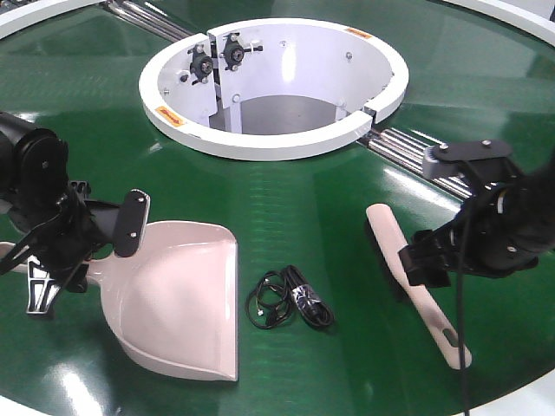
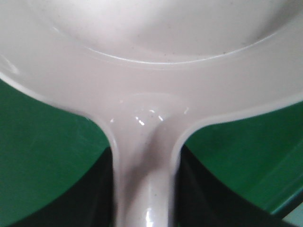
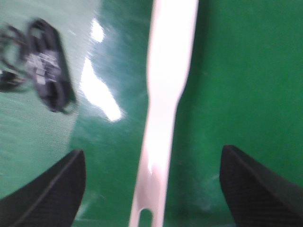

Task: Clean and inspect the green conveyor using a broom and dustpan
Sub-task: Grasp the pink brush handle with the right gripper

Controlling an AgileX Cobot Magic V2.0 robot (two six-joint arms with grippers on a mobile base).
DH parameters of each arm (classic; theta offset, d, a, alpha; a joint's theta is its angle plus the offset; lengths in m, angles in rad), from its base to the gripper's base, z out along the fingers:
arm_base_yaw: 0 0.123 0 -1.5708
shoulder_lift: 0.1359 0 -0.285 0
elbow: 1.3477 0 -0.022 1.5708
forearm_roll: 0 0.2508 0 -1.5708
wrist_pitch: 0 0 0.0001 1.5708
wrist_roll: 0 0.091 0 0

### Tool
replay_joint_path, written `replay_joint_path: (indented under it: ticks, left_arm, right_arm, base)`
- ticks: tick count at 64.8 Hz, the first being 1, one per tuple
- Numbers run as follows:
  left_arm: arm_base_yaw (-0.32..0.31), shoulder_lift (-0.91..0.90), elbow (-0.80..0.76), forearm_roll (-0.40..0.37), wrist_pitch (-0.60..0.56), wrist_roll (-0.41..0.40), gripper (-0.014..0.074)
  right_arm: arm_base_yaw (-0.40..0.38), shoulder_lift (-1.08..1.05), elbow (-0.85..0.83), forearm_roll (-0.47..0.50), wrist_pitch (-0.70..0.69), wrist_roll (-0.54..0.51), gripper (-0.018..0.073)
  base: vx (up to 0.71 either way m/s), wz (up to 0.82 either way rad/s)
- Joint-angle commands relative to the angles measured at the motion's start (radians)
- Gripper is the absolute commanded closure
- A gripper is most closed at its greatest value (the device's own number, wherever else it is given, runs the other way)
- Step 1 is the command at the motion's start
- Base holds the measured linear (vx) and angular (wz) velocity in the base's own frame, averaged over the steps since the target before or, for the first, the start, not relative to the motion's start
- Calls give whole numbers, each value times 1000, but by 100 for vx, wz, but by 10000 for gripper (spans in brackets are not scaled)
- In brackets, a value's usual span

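Exterior front-facing view: green conveyor (image 1: pixel 286 199) carries all items. Dustpan (image 1: pixel 182 295) lies flat on the belt at the left, mouth toward the right. Broom (image 1: pixel 438 321) lies at the right, slotted handle end nearest the camera. Black cable bundle (image 1: pixel 290 299) sits between them, touching neither. White ring opening (image 1: pixel 260 143) is beyond, with silver rails (image 1: pixel 408 143) running from its right side.

Left wrist view: left gripper (image 2: pixel 147 189) is clamped on the dustpan handle just behind the scoop, dark fingers (image 2: pixel 94 198) tight against both sides.

Right wrist view (blurred): right gripper (image 3: pixel 151 189) hangs over the broom handle with fingers (image 3: pixel 42 194) spread wide. The handle runs between them, clear of both.
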Motion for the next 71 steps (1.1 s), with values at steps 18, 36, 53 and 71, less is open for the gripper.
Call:
replay_joint_path:
  ticks: [18, 36, 53, 71]
  left_arm:
    - [-8, -37, -29, -8, 10, 5, 603]
    - [-8, -37, -29, -8, 10, 5, 603]
    - [-8, -37, -29, -8, 10, 5, 603]
    - [-8, -37, -29, -8, 10, 5, 603]
  right_arm:
    - [1, 211, -124, -21, 92, 1, -1]
    - [1, 330, -126, -21, 93, 3, 46]
    - [1, 362, -126, -21, 58, 25, 244]
    - [1, 359, -126, -21, 38, 23, 573]
  base:
    - [0, 0]
    - [0, 0]
    - [0, 0]
    - [0, 0]
